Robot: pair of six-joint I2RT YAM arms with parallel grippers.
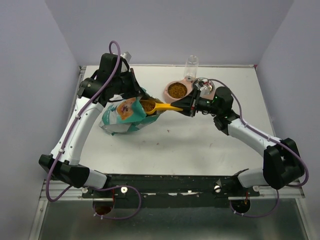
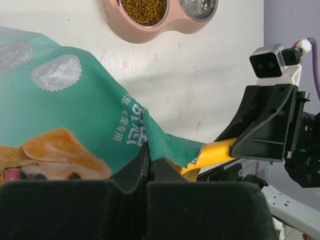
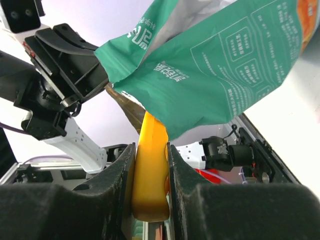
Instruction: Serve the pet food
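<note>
Pinching the torn top edge of the teal bag [image 2: 75,115], the left fingers [image 2: 137,167] are fully closed on the film. The bag mouth is thereby held raised and open just beside them, and the bag is restrained against the push of the tool. The right fingers [image 3: 125,170] are set narrow on the handle of the yellow scoop [image 3: 149,190], which is clamped between the pads. The scoop bowl projects ahead of these fingers into the bag mouth, just below the left fingers. Pet food [image 1: 147,105] is heaped in the scoop bowl. More is seen in one compartment of the pink feeder [image 2: 150,36], which stands on the tabletop [image 1: 200,145] near the right fingers, on their far side. The scoop appears roughly level, presumably so that the load is retained.
</note>
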